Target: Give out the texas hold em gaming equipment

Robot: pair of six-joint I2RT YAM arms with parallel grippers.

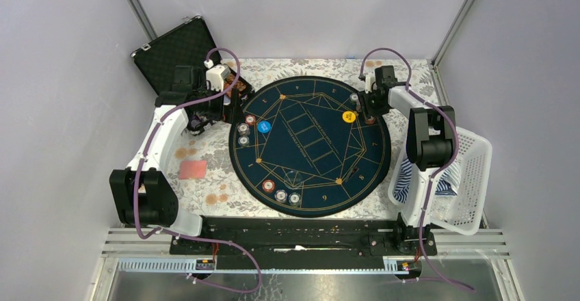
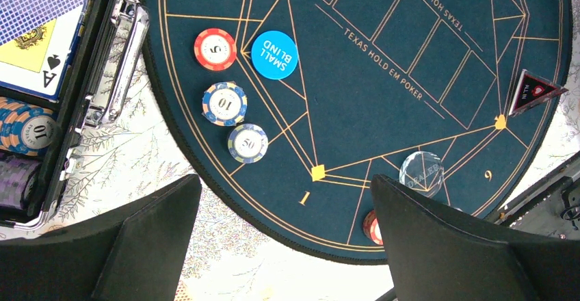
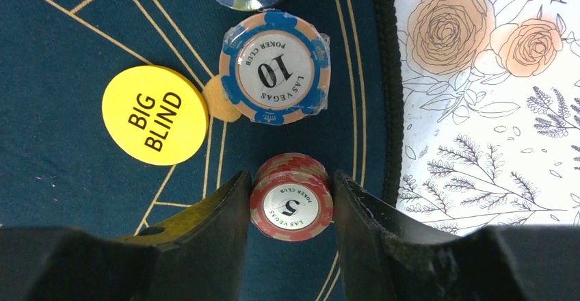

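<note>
Fingers (image 3: 220, 236) of the right gripper (image 3: 292, 205) pinch the red chip stack (image 3: 291, 208) from both sides; it sits on the felt mat (image 3: 68, 34) beside the BIG BLIND button (image 3: 154, 115). Left gripper (image 2: 287, 198) spread wide, empty. Risk: uneven release shears the stack — chips slide towards the 10 stack (image 3: 275, 67).

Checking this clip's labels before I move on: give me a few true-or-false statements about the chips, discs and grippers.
1. The right gripper has a red 5 chip stack between its fingers. True.
2. The yellow disc reads Small Blind. False: it reads Big Blind; the blue disc reads Small Blind.
3. The left gripper holds a chip. False: it is open and empty.
4. A 10 chip stack lies beside the yellow disc. True.
</note>
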